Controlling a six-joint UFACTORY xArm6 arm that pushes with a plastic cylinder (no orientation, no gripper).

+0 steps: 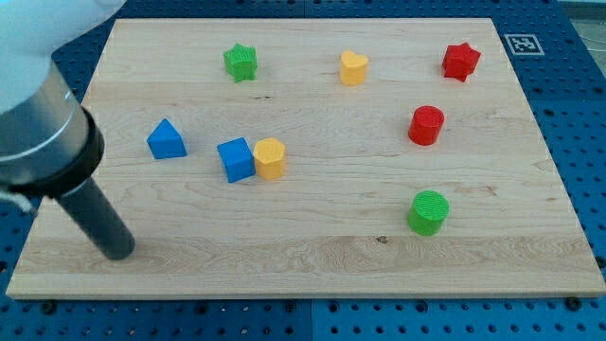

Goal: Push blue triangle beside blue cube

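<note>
The blue triangle lies on the wooden board at the view's left. The blue cube lies to its right with a gap between them. A yellow hexagon block touches the cube's right side. My tip rests on the board near the bottom left, below and left of the blue triangle, apart from it.
A green star and a yellow heart sit near the top. A red star is at the top right, a red cylinder at the right, a green cylinder lower right. The board's edge runs along the bottom.
</note>
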